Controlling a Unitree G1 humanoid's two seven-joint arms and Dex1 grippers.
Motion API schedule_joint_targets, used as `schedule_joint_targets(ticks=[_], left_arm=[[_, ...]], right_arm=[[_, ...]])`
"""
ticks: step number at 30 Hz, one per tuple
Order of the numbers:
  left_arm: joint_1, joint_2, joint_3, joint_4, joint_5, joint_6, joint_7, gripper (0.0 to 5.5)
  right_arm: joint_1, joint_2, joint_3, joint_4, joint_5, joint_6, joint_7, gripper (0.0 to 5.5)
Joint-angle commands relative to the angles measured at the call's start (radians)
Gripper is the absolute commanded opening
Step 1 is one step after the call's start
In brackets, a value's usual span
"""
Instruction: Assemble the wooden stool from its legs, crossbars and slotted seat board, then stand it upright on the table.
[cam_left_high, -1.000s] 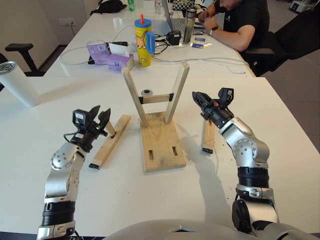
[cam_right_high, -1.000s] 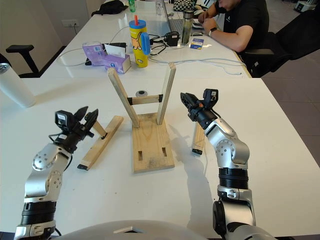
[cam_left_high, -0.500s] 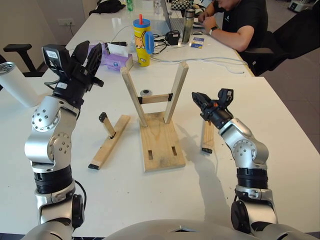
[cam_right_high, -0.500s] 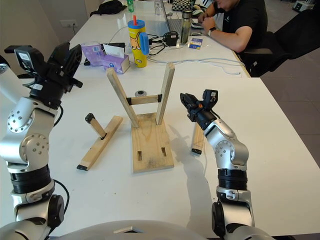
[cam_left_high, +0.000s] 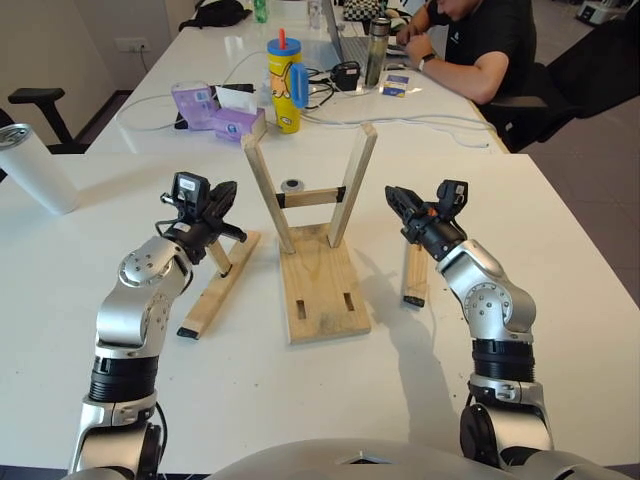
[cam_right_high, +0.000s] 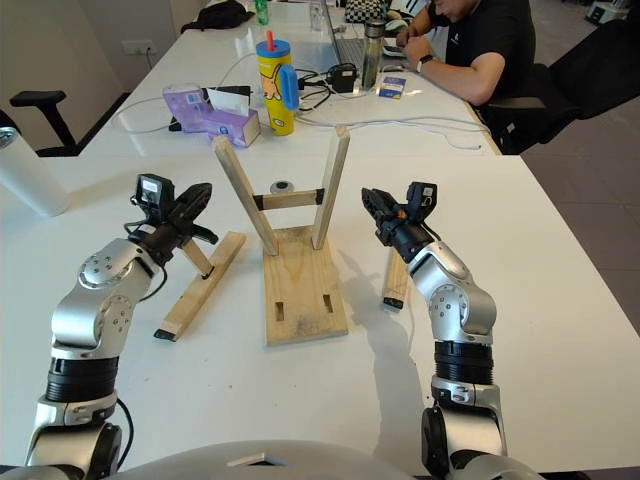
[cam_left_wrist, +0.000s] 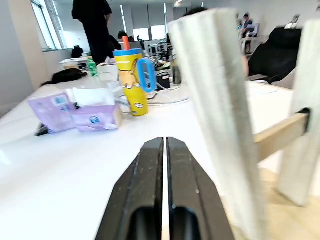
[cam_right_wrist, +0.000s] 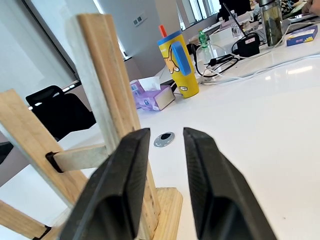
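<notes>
The white table (cam_left_high: 300, 400) bears the seat board (cam_left_high: 325, 290), left leg piece (cam_left_high: 215, 290), right leg (cam_left_high: 416, 278) and tumbler (cam_left_high: 35, 170).

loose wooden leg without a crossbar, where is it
Left eye view: the wooden leg lies flat on the white table, right of the slotted seat board, near the right gripper.

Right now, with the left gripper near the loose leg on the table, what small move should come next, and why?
Probably open the left gripper. Its fingers are pressed together with nothing between them, and it hovers by the loose leg, which lies flat left of the seat board. The board's two near slots are unfilled, so that leg likely goes in next.
</notes>
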Motion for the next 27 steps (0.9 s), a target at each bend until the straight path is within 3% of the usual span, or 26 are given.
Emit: schedule_joint_targets(ticks=[1,9,15,18,20,22,24,27], left_arm=[[0.131,-0.004,-0.047,0.191,0.070,0.020,-0.020,0.11],[-0.018,-0.042,0.058,-0.039,-0.037,0.063,-0.003,0.11],[-0.112,0.000,0.242,-0.041,-0.109,0.102,0.053,0.11],[0.012,0.024,0.216,-0.066,-0.171,0.206,-0.045,0.11],[0.167,0.046,0.165,-0.203,-0.341,0.268,-0.251,0.11],[0.293,0.129,0.070,-0.304,-0.354,0.268,-0.405,0.11],[0.345,0.202,-0.008,-0.338,-0.284,0.247,-0.465,0.11],[0.358,0.241,-0.029,-0.376,-0.282,0.271,-0.491,0.49]], right_arm=[[-0.017,-0.006,-0.012,0.007,0.004,0.008,-0.003,1.22],[-0.010,0.000,-0.008,0.007,0.000,0.005,-0.003,1.22],[0.005,0.007,-0.008,-0.005,0.001,0.002,-0.009,1.22],[0.008,0.007,-0.009,-0.010,0.001,0.001,-0.011,1.22],[0.011,0.006,-0.014,-0.010,0.001,0.000,-0.013,1.22],[0.013,0.007,-0.012,-0.009,-0.002,-0.001,-0.012,1.22],[0.016,0.007,-0.012,-0.014,-0.002,0.001,-0.013,1.22],[0.015,0.007,-0.011,-0.012,-0.003,0.000,-0.014,1.22]])
